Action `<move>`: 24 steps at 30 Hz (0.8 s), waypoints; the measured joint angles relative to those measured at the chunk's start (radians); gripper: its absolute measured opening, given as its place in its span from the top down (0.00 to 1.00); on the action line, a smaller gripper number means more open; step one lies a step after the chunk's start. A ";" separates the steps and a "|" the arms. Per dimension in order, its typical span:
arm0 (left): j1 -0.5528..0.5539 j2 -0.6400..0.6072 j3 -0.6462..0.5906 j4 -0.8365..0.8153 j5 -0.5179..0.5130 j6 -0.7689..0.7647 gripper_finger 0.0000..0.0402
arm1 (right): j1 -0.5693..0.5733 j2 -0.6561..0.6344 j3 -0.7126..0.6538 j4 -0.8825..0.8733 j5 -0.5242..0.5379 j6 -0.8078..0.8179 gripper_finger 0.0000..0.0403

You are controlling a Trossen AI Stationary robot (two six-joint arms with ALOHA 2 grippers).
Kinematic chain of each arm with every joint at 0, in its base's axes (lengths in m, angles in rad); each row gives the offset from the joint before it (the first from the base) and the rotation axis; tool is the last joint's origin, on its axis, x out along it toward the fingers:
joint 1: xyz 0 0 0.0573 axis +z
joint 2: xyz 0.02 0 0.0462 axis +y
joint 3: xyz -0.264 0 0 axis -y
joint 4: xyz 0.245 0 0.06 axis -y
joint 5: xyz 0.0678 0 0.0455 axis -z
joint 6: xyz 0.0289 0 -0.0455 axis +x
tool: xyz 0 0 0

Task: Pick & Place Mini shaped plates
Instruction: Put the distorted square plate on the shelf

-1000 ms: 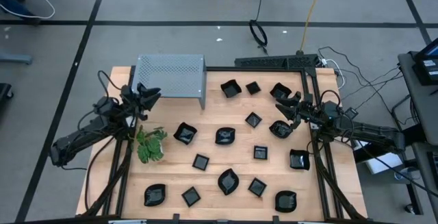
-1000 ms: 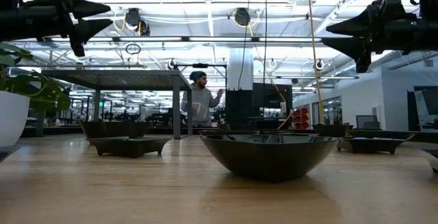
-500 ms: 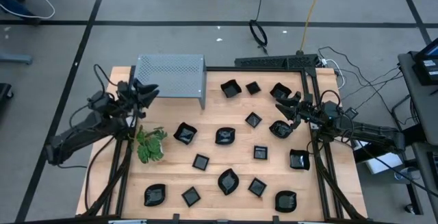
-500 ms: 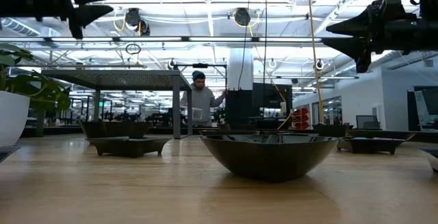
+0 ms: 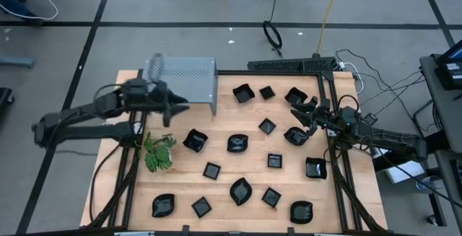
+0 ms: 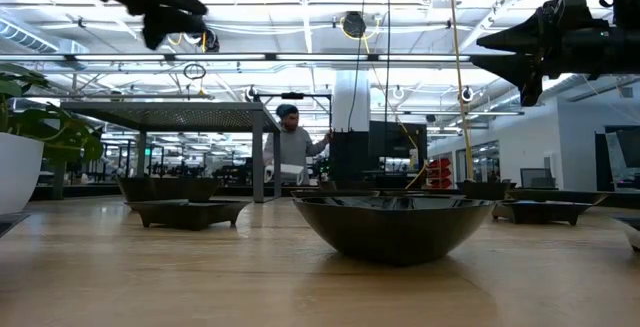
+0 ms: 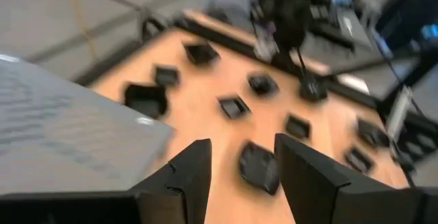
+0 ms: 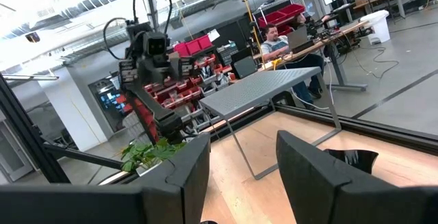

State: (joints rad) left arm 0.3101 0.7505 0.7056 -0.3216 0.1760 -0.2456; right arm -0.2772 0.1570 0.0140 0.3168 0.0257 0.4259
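Note:
Several mini shaped plates, small glossy black dishes such as a rounded one [image 5: 195, 141] and a square one [image 5: 242, 92], lie scattered flat on the wooden table [image 5: 224, 120]. One fills the middle of the low view [image 6: 390, 225]. My left gripper [image 5: 177, 109] [image 6: 172, 23] [image 7: 243, 145] hangs open high over the table's left part, in front of the grey shelf, slanting down toward the plates and holding nothing. My right gripper [image 5: 294, 113] [image 6: 485, 52] [image 8: 243, 142] waits open and empty above the right side.
A grey perforated shelf [image 5: 180, 77] stands at the far left on legs. A green plant in a white pot [image 5: 159, 151] sits at the left edge below my left arm. Black frame rails run along both sides. A person [image 6: 290, 152] stands in the room behind.
My left gripper has swung out from the left edge toward the table's middle, tipping from about level to slanting downward; its fingers have stayed open.

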 joint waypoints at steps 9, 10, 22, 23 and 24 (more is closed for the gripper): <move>-0.304 0.313 0.158 -0.113 -0.278 -0.018 0.59 | 0.000 0.000 0.000 0.000 0.000 0.000 0.61; -0.332 0.344 0.177 -0.129 -0.312 -0.020 0.59 | 0.000 0.000 0.000 0.000 0.000 0.000 0.61; -0.471 0.770 0.380 -0.469 -0.470 -0.433 0.59 | 0.000 0.000 0.000 0.000 0.000 0.000 0.61; -0.470 0.801 0.391 -0.484 -0.457 -0.483 0.59 | 0.000 0.000 0.000 0.000 0.000 0.000 0.61; -0.468 0.830 0.402 -0.494 -0.444 -0.532 0.59 | 0.000 0.000 0.000 0.000 0.000 0.000 0.61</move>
State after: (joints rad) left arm -0.1580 1.5805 1.1073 -0.8155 -0.2680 -0.7774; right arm -0.2775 0.1567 0.0143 0.3168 0.0254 0.4259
